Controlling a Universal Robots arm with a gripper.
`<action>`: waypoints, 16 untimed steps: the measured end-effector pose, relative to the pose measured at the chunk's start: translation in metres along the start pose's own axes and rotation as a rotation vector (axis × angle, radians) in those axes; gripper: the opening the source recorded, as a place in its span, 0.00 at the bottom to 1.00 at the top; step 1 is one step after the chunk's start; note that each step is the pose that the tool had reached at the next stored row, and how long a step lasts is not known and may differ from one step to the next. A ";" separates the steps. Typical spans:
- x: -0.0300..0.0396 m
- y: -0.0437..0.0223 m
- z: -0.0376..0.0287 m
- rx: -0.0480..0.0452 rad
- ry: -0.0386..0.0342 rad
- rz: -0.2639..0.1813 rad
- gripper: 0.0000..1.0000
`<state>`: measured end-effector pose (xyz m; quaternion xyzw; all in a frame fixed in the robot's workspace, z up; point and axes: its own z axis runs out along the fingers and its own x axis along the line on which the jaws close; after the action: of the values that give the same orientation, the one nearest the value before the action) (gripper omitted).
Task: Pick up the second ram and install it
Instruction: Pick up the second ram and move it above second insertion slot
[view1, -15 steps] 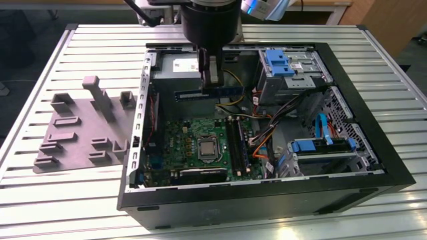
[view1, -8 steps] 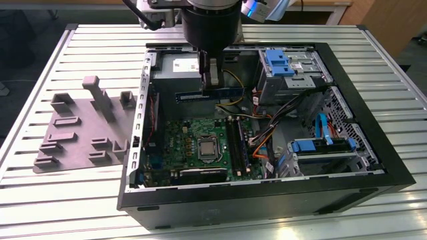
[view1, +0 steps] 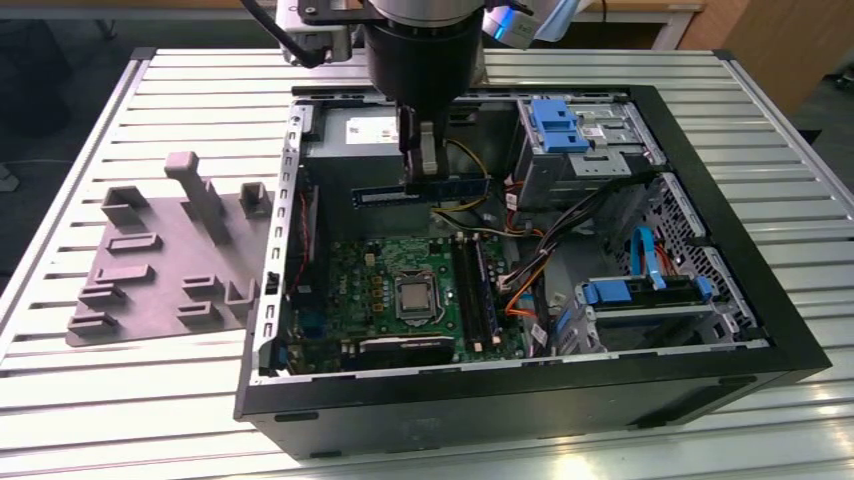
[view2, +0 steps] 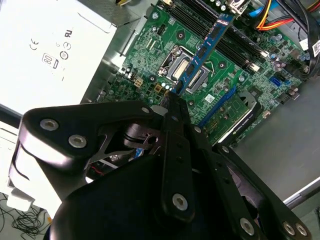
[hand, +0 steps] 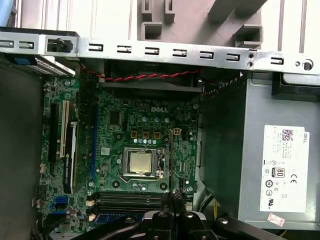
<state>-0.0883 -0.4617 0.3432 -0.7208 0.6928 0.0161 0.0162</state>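
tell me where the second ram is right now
In the exterior view the second ram is held level by the gripper over the open case, above the motherboard and close to the power supply.

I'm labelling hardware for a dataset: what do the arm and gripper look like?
The arm ends in a black cylindrical wrist with silver metal above it and a black cable beside it. The gripper is black: linked bars with silver bolt heads, narrowing to slim fingers.
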 end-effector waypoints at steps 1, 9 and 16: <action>0.0000 -0.0001 0.0005 0.0000 -0.0001 0.000 0.12; 0.0002 -0.0010 0.0045 0.0000 0.0000 0.000 0.12; 0.0004 -0.0015 0.0079 0.0000 -0.0001 0.000 0.12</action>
<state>-0.0867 -0.4617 0.3353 -0.7206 0.6929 0.0161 0.0162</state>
